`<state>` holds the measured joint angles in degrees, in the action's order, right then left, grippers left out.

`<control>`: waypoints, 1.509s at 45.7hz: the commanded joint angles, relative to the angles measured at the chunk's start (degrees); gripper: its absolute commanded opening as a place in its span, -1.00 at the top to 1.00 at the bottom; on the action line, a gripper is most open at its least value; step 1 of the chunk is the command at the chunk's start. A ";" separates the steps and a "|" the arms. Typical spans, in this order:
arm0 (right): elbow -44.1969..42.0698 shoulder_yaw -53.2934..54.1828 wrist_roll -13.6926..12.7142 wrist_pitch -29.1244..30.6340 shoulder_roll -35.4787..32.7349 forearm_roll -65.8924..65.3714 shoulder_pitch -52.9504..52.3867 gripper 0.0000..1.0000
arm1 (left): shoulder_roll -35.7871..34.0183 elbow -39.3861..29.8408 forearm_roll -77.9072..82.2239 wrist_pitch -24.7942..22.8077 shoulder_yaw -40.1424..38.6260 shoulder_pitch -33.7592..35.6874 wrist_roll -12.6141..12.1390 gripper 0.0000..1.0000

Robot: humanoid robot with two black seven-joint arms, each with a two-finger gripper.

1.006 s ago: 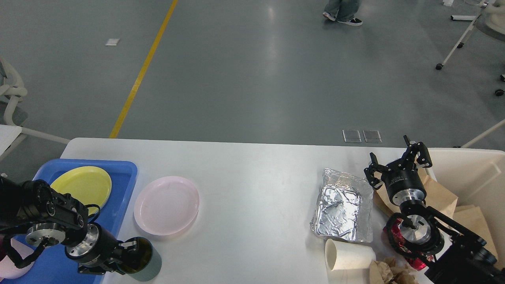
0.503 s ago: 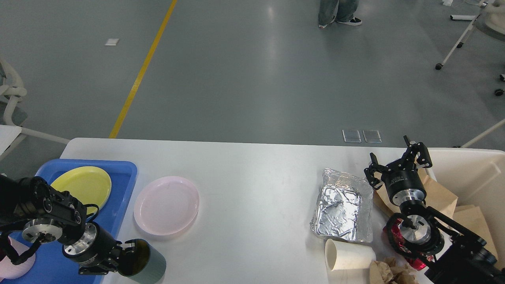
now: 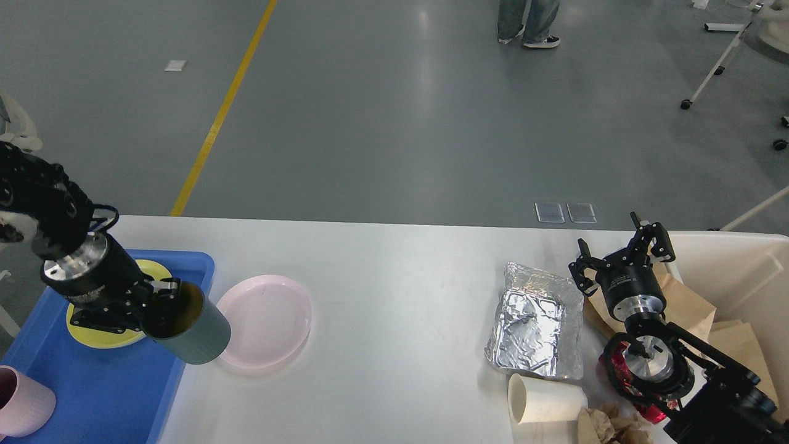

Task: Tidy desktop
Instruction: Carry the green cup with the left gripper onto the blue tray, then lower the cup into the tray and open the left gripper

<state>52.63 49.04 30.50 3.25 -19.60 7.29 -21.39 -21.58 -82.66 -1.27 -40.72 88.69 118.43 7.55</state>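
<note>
**Green cup up in the air over the left edge**

Holding a dark green cup in the left gripper, fingers pinching the rim, one inside and one outside as far as I can tell. The cup is hanging tilted, mouth pointing left, right over the spot where the blue tray is meeting the pink plate. The tray is sitting at the desktop's left edge, carrying a yellow plate that's mostly hiding under the arm, plus a pink cup at its near left corner.

The right gripper is sitting near the far right corner, fingers spread wide and gripping nothing, just beside a foil tray. A white cup is lying on its side at the near edge with crumpled brown paper next to it. Brown bags are sticking out of the beige bin off the right edge. Something red is peeking out from under the right arm, can't tell what.
</note>
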 commanded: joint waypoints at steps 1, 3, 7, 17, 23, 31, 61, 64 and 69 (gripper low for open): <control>-0.07 0.00 0.00 0.00 0.00 0.00 -0.05 -1.00 | 3.91 -5.22 0.03 -1.20 3.33 12.16 0.09 1.00; -0.07 0.00 0.00 0.00 0.00 0.00 0.03 -1.00 | 4.35 -6.45 0.03 -2.26 3.68 15.15 0.18 1.00; -0.07 0.00 0.00 0.00 0.00 0.00 -0.05 -1.00 | 5.40 -7.42 0.03 -5.77 3.95 19.29 0.53 1.00; 0.02 0.00 0.00 0.00 0.00 0.00 -0.05 -1.00 | 5.23 -7.25 -0.14 -8.50 4.47 19.56 2.12 1.00; 0.02 0.00 -0.08 0.00 0.00 0.00 -0.05 -1.00 | 2.07 -3.48 0.47 -8.24 7.11 14.91 1.94 1.00; 0.02 0.00 0.00 0.00 0.00 0.00 -0.05 -1.00 | -6.62 6.36 6.88 -7.63 4.39 3.05 2.47 1.00; 0.02 0.00 -0.08 0.00 0.00 0.00 -0.05 -1.00 | -20.96 27.64 25.96 2.75 -11.35 -36.34 14.24 1.00; 0.02 0.00 0.00 0.00 0.00 0.00 -0.05 -1.00 | -20.87 29.48 25.61 2.84 -11.52 -38.09 14.77 1.00; 0.02 0.00 0.00 0.00 0.00 0.00 -0.05 -1.00 | -20.52 32.91 25.44 2.66 -13.80 -40.47 15.04 1.00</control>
<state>52.65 49.04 30.49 3.25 -19.60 7.29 -21.44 -42.40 -52.84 24.41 -37.85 77.03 80.43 22.31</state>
